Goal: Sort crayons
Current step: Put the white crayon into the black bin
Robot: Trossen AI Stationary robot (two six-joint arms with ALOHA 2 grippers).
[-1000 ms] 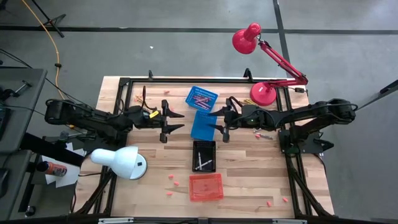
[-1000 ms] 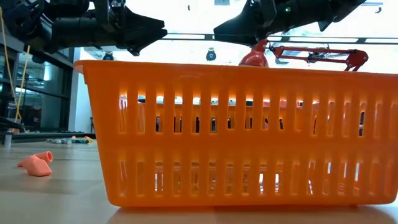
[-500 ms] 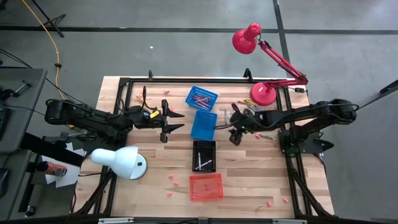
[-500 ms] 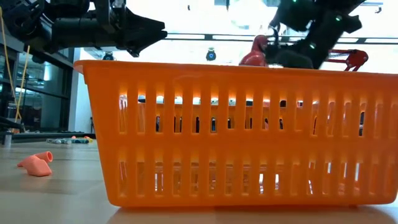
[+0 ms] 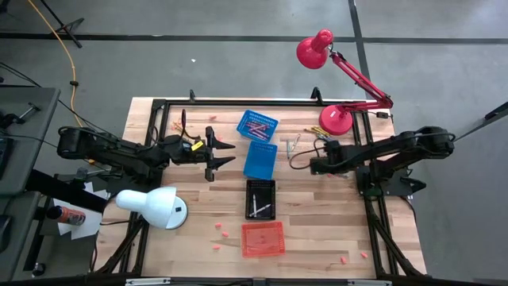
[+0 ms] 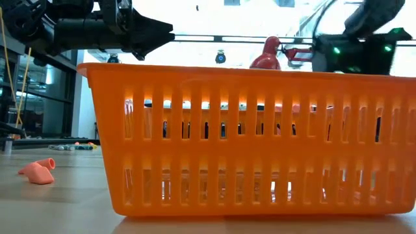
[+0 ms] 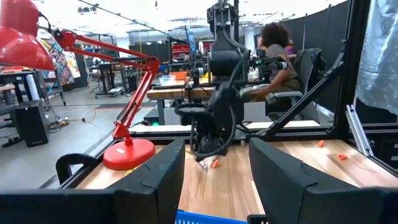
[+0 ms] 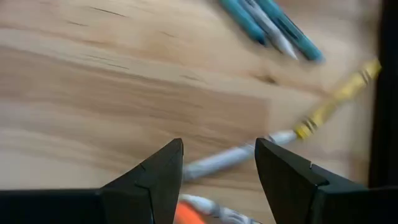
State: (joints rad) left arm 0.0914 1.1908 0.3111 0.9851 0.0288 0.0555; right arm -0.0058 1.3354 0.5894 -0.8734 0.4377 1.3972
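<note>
Right gripper (image 8: 217, 180) is hovering with fingers wide and empty over crayons (image 8: 236, 157) lying loose on the counter (image 5: 317, 206) — grey, yellow, blue. Left gripper (image 5: 225, 154), fingers likewise spread, is waiting beside the blue baskets (image 5: 259, 159).

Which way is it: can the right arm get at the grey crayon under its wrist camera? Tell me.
Probably yes. The right end effector is open and points down at the table, with the grey crayon lying flat just ahead between its fingers. Nothing covers it; a yellow crayon lies beside it.
</note>
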